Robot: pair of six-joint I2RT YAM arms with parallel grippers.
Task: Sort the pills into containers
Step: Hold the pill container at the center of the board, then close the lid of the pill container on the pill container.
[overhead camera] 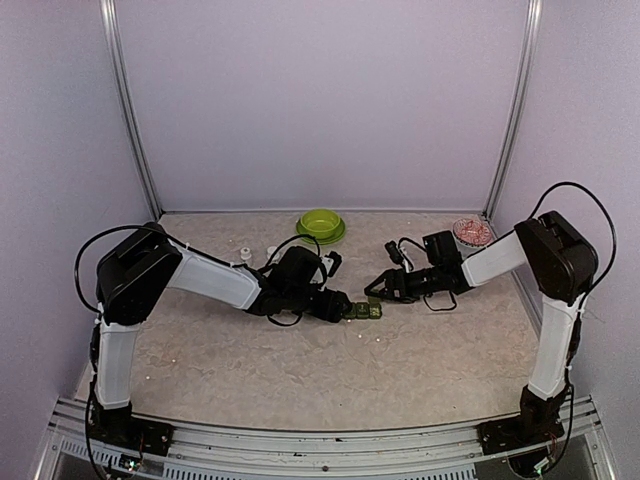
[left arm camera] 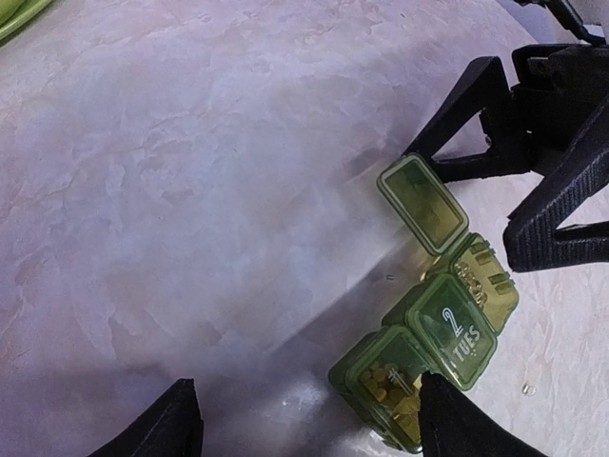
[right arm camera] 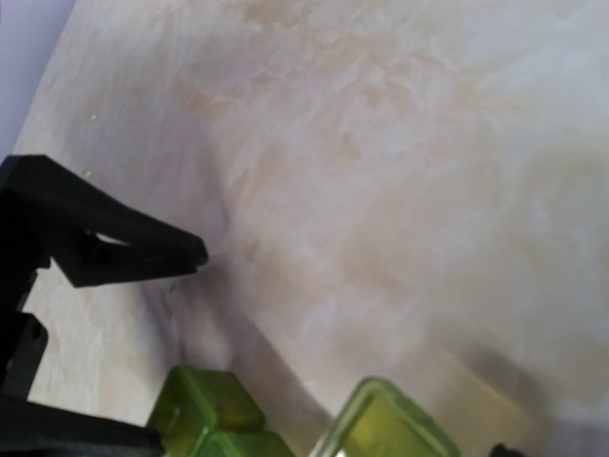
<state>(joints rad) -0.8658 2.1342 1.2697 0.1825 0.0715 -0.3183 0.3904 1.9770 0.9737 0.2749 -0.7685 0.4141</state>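
The containers are one dark green pill box (overhead camera: 366, 311) of three compartments at mid-table. In the left wrist view the pill box (left arm camera: 433, 352) has its far lid (left arm camera: 423, 203) raised; the "2 TUES" lid and the near lid are down. Yellowish pills (left arm camera: 395, 386) show through the near lid, and one loose pill (left arm camera: 529, 388) lies on the table beside the box. My left gripper (left arm camera: 309, 400) is open, its right finger (left arm camera: 461, 424) against the near compartment. My right gripper (left arm camera: 461, 200) is open, fingers spread either side of the raised lid (right arm camera: 390, 424).
A lime green bowl (overhead camera: 321, 225) stands at the back centre. A dish of pink bits (overhead camera: 472, 232) sits at the back right. Two small white bottles stand behind my left arm. A left-arm finger (right arm camera: 143, 252) crosses the right wrist view.
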